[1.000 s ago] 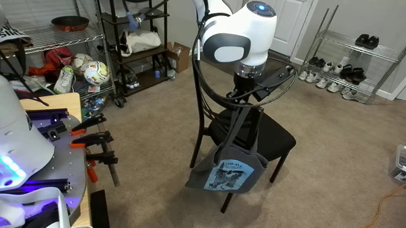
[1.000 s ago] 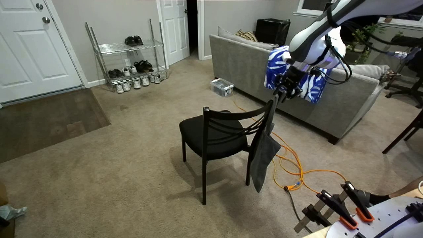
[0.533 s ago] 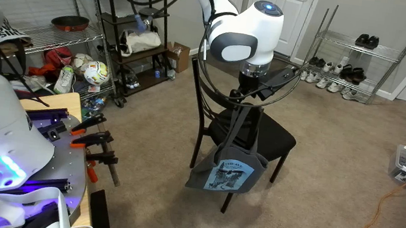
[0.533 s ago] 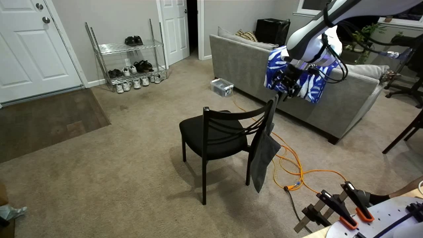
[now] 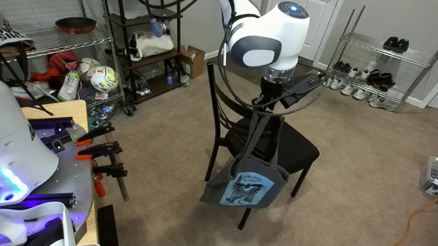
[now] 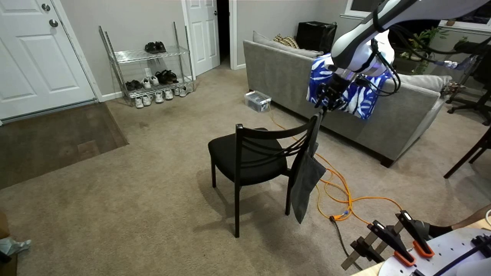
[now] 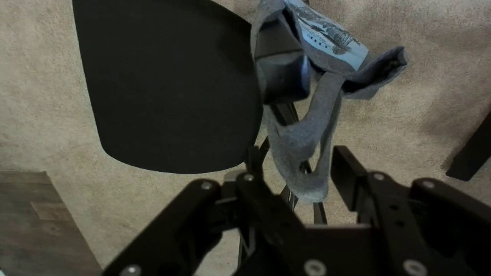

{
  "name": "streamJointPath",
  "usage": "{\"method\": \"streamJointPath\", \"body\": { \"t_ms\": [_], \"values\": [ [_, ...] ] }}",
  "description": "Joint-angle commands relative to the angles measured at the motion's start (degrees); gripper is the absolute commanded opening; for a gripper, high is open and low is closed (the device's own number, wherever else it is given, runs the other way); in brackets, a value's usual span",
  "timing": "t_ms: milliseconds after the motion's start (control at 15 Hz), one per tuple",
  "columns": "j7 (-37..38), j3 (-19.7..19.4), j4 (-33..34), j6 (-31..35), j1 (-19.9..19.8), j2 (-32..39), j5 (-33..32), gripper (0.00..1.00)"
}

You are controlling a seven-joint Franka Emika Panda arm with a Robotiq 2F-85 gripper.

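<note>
One pincer [image 7: 297,161] (jaws apart) shifted slightly; bag [image 5: 247,184] unmoved.

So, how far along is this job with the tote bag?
Done, seemingly: the gray tote bag hangs, its strap looped round the chair's backrest post. In hand: in the wrist view the open gripper appears to straddle that strap; contact is unclear. Left: no firm grip shows, so either gripping or backing away probably remains.

In the wrist view, the tote-bag handle [image 7: 299,143] crosses the gap of the gripper [image 7: 297,160]; the chair-back post [image 7: 284,76] blocks 12 o'clock; passage opens over carpet [image 7: 406,111] at 2 o'clock.
</note>
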Motion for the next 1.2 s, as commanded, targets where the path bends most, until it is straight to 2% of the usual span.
{"method": "streamJointPath", "body": {
  "t_ms": [0, 133, 267, 933, 1133],
  "values": [
    [0.46, -0.31, 0.51, -1.34, 0.39, 0.02, 0.80, 0.20],
    [0.47, -0.31, 0.56, -1.48, 0.40, 0.13, 0.79, 0.07],
    [0.45, -0.32, 0.53, -1.58, 0.38, 0.16, 0.79, 0.01],
    [-0.88, 0.30, -0.32, -2.38, -0.10, -1.17, 1.55, 0.01],
    [-2.92, 1.36, -0.28, -5.99, -0.75, -1.45, 1.81, 0.01]
  ]
}}
